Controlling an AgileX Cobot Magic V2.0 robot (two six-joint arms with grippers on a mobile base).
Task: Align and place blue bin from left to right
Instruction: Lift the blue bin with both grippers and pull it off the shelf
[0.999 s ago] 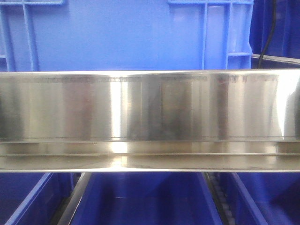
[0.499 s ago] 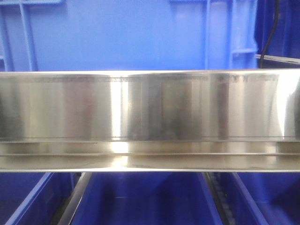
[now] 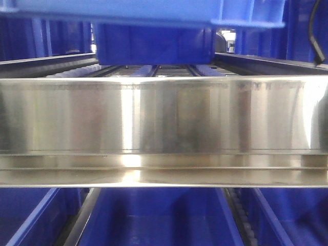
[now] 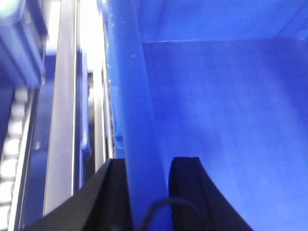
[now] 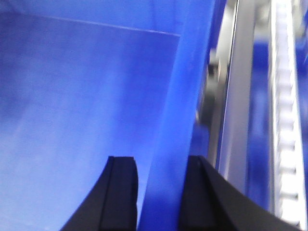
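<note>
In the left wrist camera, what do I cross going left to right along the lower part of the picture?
Rollers → steel rail → outer finger → bin wall → inner finger → bin interior.

Lighting and picture quality: bright, uneven, soft.
Front view: vertical glare bands and smeared reflections across steel beam, hot spot left of centre; blue bin overhead washed pale; deep shadow below beam and at far left. Left wrist view: blown-out white strip beside side rail; blue bin wall soft, out of focus; left gripper a featureless black silhouette. Right wrist view: same softness; roller track overexposed and blurred; right gripper underexposed, without detail. Heavy blue cast in both wrist views.
</note>
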